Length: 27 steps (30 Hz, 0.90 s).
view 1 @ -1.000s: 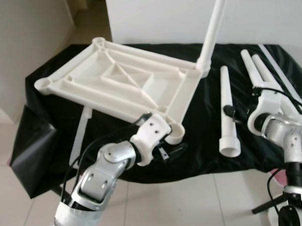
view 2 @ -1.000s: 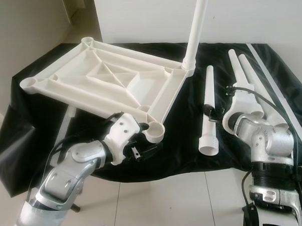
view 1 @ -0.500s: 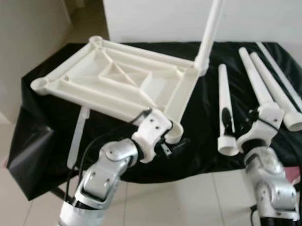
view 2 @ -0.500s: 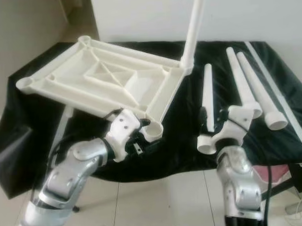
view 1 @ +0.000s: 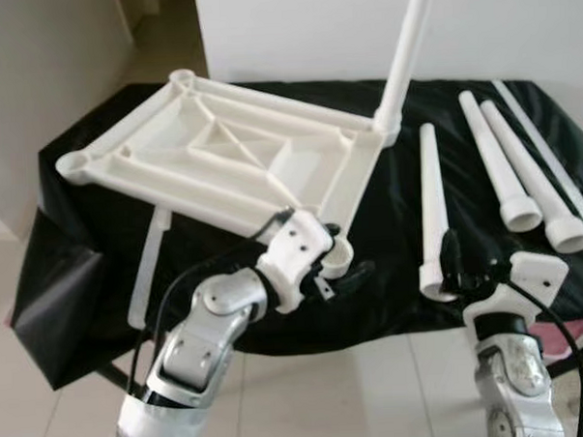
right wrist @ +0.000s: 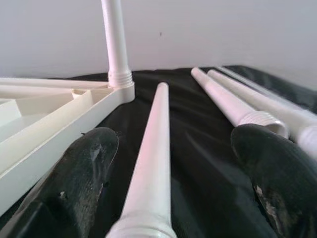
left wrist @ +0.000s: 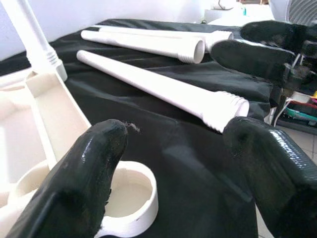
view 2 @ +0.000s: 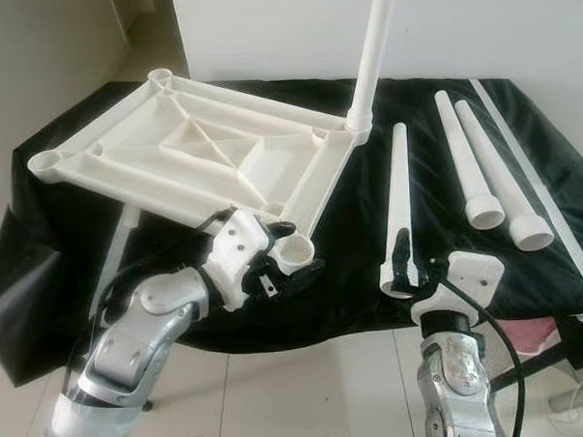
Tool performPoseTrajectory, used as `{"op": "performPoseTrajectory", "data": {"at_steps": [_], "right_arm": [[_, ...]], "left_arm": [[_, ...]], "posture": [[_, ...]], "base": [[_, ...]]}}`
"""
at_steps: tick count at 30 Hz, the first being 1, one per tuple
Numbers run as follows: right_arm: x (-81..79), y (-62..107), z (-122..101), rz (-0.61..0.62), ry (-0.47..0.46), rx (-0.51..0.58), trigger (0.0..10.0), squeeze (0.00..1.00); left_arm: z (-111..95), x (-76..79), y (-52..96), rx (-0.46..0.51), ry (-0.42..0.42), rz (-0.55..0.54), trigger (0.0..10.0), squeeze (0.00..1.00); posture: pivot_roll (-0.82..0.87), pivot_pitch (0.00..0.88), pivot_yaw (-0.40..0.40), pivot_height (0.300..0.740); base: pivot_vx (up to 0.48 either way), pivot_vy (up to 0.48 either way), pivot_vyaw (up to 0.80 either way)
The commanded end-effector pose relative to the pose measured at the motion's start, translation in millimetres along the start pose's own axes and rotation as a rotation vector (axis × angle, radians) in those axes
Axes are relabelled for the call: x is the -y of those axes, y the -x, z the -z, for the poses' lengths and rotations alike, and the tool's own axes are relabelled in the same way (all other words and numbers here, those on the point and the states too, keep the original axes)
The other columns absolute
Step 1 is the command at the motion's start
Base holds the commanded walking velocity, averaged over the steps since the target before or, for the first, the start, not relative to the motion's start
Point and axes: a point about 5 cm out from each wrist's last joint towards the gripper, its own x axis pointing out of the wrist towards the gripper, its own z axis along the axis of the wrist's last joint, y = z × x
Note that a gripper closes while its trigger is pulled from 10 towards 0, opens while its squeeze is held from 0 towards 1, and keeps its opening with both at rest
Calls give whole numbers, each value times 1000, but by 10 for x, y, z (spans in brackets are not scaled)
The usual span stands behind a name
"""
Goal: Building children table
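The left gripper point(view 1: 344, 274) spreads empty at the tabletop's point(view 1: 240, 158) 5 o'clock corner socket point(view 2: 296, 249). The right gripper point(right wrist: 168, 163) gapes around the loose leg's point(view 1: 431, 208) end at the cloth's point(view 1: 389, 224) 6 o'clock edge.

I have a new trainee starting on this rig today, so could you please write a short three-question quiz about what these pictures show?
1. True or false: one leg already stands upright in a corner of the upturned tabletop.
2. How many loose legs lie on the black cloth?
3. Which loose leg is the right gripper lined up with? A) the one nearest the tabletop B) the farthest one

Key:
1. True.
2. Three.
3. A: the nearest leg runs between its open fingers. The left gripper is open at an empty corner socket.
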Motion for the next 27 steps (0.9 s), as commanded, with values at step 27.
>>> {"op": "performPoseTrajectory", "data": {"at_steps": [27], "right_arm": [[48,113,358,49,-46,-59,10000,0]], "left_arm": [[-32,22,66,54,4,44,10000,0]], "posture": [[-47,64,-11,740]], "base": [[0,0,0]]}}
